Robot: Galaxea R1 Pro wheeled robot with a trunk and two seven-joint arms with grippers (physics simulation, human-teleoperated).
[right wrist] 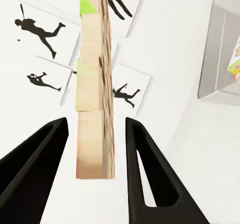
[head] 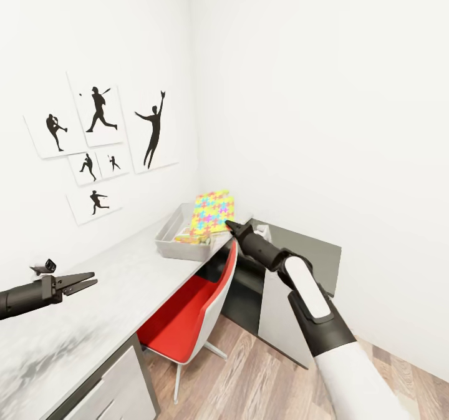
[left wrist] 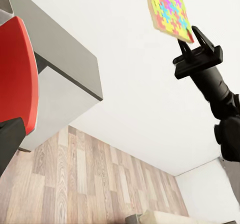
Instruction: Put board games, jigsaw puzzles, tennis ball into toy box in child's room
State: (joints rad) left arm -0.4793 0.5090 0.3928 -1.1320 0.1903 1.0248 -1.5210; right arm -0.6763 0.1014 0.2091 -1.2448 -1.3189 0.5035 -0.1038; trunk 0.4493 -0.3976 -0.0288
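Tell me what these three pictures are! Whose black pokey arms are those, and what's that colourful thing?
It's a robot with two arms, inside a computer-made world. The big picture comes from a camera on its head, looking down over both arms. The other two come from little cameras near each wrist, looking along the fingers.

Each arm ends in a gripper, a two-fingered hand. The right gripper has its fingers on either side of a colourful jigsaw puzzle, standing over the grey toy box. The right wrist view shows gaps beside the puzzle, so I can't tell if it's squeezed.

The left gripper hovers over the white table, carrying nothing. There's also a red chair and baseball pictures on the wall.
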